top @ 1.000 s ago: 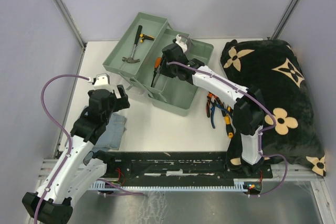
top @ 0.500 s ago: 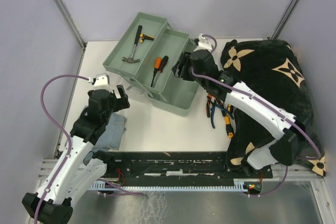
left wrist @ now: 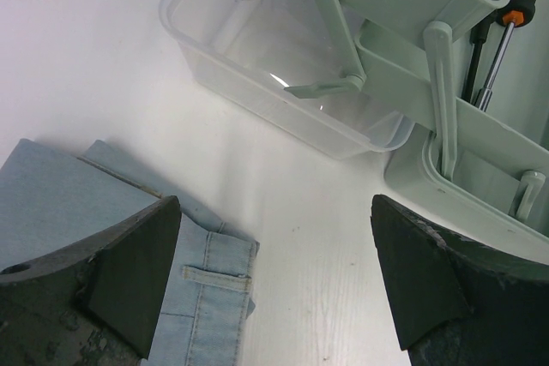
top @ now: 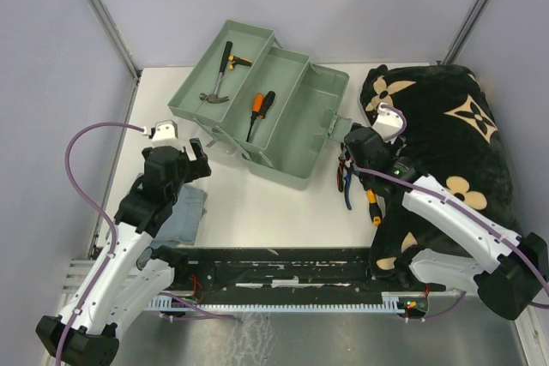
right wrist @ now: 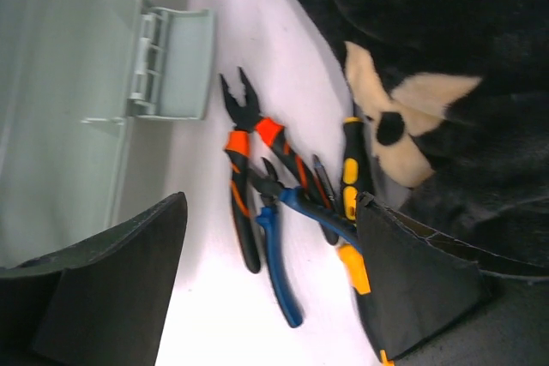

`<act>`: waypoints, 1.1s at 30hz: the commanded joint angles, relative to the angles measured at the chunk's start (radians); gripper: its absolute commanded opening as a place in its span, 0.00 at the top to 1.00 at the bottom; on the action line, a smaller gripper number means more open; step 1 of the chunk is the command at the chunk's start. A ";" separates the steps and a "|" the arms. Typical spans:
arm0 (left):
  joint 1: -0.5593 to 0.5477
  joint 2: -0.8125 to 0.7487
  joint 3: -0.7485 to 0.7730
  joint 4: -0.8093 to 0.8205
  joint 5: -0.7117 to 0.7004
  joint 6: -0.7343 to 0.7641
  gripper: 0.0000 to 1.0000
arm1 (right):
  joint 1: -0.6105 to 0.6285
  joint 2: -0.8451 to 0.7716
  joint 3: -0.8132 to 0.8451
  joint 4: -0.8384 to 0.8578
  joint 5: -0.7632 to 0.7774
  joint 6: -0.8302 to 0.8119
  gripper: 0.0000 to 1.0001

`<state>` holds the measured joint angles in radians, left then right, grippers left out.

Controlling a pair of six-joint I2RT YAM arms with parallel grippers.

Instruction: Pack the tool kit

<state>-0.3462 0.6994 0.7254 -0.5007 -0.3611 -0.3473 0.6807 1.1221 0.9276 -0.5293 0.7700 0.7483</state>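
The toolbox (top: 296,139) stands open at the far middle of the table (top: 257,203), with a hammer (top: 219,83) in its far-left tray and two screwdrivers (top: 257,113) in the middle one. Right claw (right wrist: 270,201), wide open and empty, has pulled back from that tray to the narrow strip between toolbox and blanket (top: 446,143), over the pliers (right wrist: 244,186). Left claw (left wrist: 274,203) gapes empty above the cloth (top: 184,212), unmoved.

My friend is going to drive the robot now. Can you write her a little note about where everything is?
Left gripper open, empty, over the table by the cloth.
Right gripper open, empty, above the pliers.
Done: hammer and two screwdrivers lie in trays of the toolbox.
Left: pliers and yellow-handled tools on the table by the blanket; pack them, close the toolbox.
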 commanded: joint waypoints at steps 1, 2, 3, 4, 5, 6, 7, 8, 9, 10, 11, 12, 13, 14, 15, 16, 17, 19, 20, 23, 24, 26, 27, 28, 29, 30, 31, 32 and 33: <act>0.006 -0.009 0.015 0.021 -0.023 -0.002 0.03 | -0.068 -0.006 -0.015 -0.063 -0.034 -0.009 0.16; 0.005 -0.008 0.014 0.022 -0.024 -0.002 0.03 | -0.100 0.005 -0.014 -0.064 -0.080 -0.013 0.18; 0.007 -0.008 0.014 0.021 -0.024 -0.001 0.03 | -0.128 0.018 -0.013 -0.068 -0.131 -0.014 0.21; 0.006 -0.008 0.014 0.022 -0.024 -0.001 0.03 | -0.156 0.035 -0.015 -0.068 -0.176 -0.015 0.24; 0.006 -0.008 0.013 0.022 -0.024 -0.001 0.03 | -0.175 0.053 -0.013 -0.064 -0.205 -0.022 0.26; 0.006 -0.008 0.013 0.022 -0.024 -0.001 0.03 | -0.187 0.073 -0.010 -0.063 -0.228 -0.027 0.29; 0.006 -0.007 0.012 0.022 -0.025 -0.001 0.03 | -0.197 0.095 -0.008 -0.065 -0.241 -0.031 0.30; 0.006 -0.007 0.012 0.021 -0.026 0.000 0.03 | -0.205 0.119 -0.002 -0.069 -0.248 -0.033 0.33; 0.005 -0.008 0.012 0.022 -0.026 0.001 0.03 | -0.212 0.143 0.006 -0.078 -0.245 -0.033 0.35; 0.006 -0.008 0.011 0.022 -0.026 0.001 0.03 | -0.218 0.167 0.012 -0.090 -0.241 -0.032 0.37; 0.006 -0.008 0.012 0.023 -0.026 0.001 0.03 | -0.222 0.189 0.020 -0.101 -0.232 -0.033 0.39; 0.006 -0.007 0.010 0.023 -0.027 0.001 0.03 | -0.226 0.210 0.028 -0.113 -0.209 -0.031 0.41; 0.006 -0.006 0.011 0.023 -0.028 0.002 0.03 | -0.228 0.229 0.036 -0.133 -0.178 -0.026 0.42; 0.005 -0.006 0.011 0.024 -0.029 0.002 0.03 | -0.229 0.249 0.040 -0.146 -0.147 -0.020 0.44; 0.006 -0.006 0.011 0.023 -0.030 0.002 0.03 | -0.231 0.266 0.044 -0.150 -0.123 -0.017 0.45; 0.006 -0.006 0.011 0.023 -0.032 0.002 0.03 | -0.233 0.281 0.044 -0.148 -0.110 -0.017 0.47; 0.006 -0.005 0.011 0.024 -0.033 0.002 0.03 | -0.237 0.295 0.044 -0.141 -0.110 -0.022 0.47; 0.006 -0.005 0.012 0.024 -0.034 0.003 0.03 | -0.244 0.325 0.045 -0.125 -0.118 -0.032 0.48; 0.006 -0.004 0.011 0.024 -0.033 0.002 0.03 | -0.248 0.340 0.047 -0.115 -0.124 -0.038 0.50; 0.006 -0.005 0.011 0.025 -0.033 0.002 0.04 | -0.266 0.395 0.067 -0.101 -0.126 -0.049 0.52; 0.006 -0.004 0.011 0.024 -0.034 0.003 0.03 | -0.270 0.405 0.077 -0.100 -0.124 -0.052 0.53; 0.006 -0.006 0.009 0.024 -0.033 0.002 0.04 | -0.281 0.438 0.095 -0.092 -0.128 -0.065 0.54; 0.006 -0.006 0.009 0.025 -0.034 0.004 0.04 | -0.285 0.453 0.101 -0.087 -0.135 -0.068 0.54; 0.006 -0.006 0.009 0.026 -0.034 0.004 0.04 | -0.289 0.465 0.107 -0.083 -0.137 -0.069 0.56; 0.006 -0.006 0.009 0.027 -0.034 0.005 0.03 | -0.290 0.478 0.110 -0.082 -0.138 -0.067 0.57; 0.005 -0.006 0.009 0.028 -0.033 0.005 0.03 | -0.292 0.492 0.112 -0.083 -0.138 -0.063 0.57; 0.006 -0.005 0.009 0.028 -0.034 0.005 0.04 | -0.294 0.504 0.112 -0.083 -0.136 -0.057 0.57; 0.005 -0.006 0.009 0.028 -0.034 0.004 0.03 | -0.297 0.517 0.111 -0.081 -0.135 -0.050 0.56; 0.006 -0.006 0.009 0.028 -0.035 0.005 0.04 | -0.297 0.528 0.109 -0.080 -0.136 -0.044 0.56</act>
<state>-0.3462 0.6994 0.7254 -0.5003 -0.3664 -0.3470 0.3904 1.6157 1.0023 -0.6300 0.6102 0.6975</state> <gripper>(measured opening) 0.968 0.437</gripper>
